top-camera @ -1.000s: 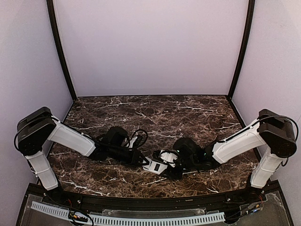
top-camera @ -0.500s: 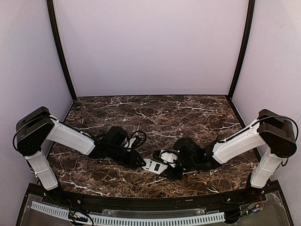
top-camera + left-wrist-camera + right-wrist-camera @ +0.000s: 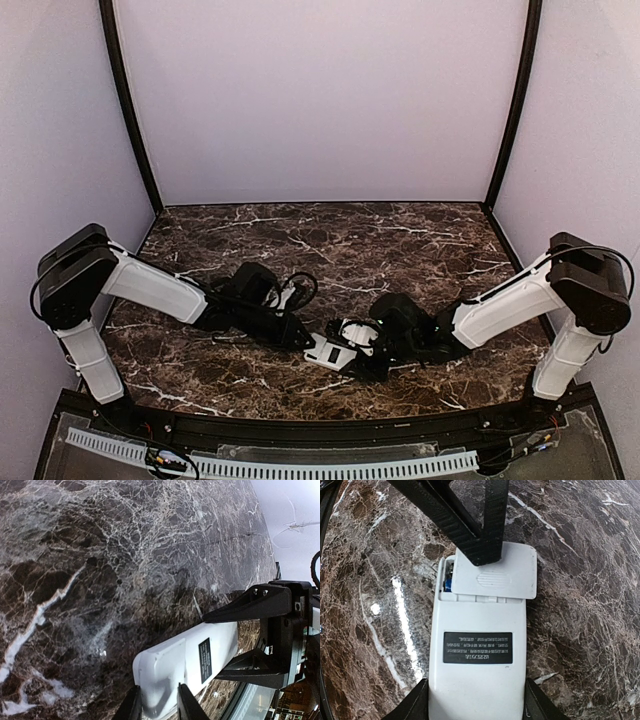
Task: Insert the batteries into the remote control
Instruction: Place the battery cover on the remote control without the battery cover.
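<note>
The left arm [image 3: 150,290] is reaching low across the marble table [image 3: 330,240] from its base toward the middle. The right arm [image 3: 505,305] is stretching in from the other side, and both forearms are lying nearly flat, wrists meeting close to the near edge. The right gripper [image 3: 477,702] is clamping the remote control [image 3: 477,617] by its long sides at the label end, back face up. The left gripper [image 3: 159,696] is sitting at the opposite end with its jaws standing narrow. Its fingers [image 3: 481,545] are bearing on the white cover [image 3: 495,575], though whether they are pinching anything I cannot tell.

The overhead view is giving only a small white patch between two black wrists. The right wrist view is supplying what that hides — the cover is sitting askew over the compartment, leaving a gap at one corner where a blue battery [image 3: 448,582] is showing inside. The left wrist view is showing the remote running away toward the right gripper's black fingers, one on each side of the body.

The remote is sitting close to the table's near edge, by the dark rail [image 3: 300,430] — open marble is stretching behind it to the back wall [image 3: 320,100] and out to both sides.
</note>
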`<state>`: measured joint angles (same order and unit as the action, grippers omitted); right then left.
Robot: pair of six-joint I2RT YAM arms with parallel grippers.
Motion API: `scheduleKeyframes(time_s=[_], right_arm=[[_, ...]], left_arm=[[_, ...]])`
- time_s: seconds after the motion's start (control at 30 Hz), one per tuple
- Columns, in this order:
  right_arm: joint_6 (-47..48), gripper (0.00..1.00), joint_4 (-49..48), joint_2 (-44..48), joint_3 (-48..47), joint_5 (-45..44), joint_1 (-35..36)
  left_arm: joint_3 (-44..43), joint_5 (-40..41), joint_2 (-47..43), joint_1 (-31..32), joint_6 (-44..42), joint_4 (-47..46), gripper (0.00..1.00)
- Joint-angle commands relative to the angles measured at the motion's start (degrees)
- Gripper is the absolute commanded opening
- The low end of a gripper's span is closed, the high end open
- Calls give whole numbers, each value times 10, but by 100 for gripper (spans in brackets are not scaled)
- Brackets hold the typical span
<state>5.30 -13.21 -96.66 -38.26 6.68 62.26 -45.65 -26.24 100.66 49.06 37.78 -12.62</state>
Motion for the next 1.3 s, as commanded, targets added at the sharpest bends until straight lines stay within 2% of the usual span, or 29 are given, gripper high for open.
scheduleKeyframes(time_s=[0.0,0.53,1.27], right_arm=[[2,3,-7,0,8,3,6],[1,2,-4,-3,4,-7,6],[6,2,-22,3,19,-14,7]], left_arm=[[-6,-14,10,0,-21,37,24],[22,-32,-4,0,1,24,13],[27,-54,29,-1,41,31,12]])
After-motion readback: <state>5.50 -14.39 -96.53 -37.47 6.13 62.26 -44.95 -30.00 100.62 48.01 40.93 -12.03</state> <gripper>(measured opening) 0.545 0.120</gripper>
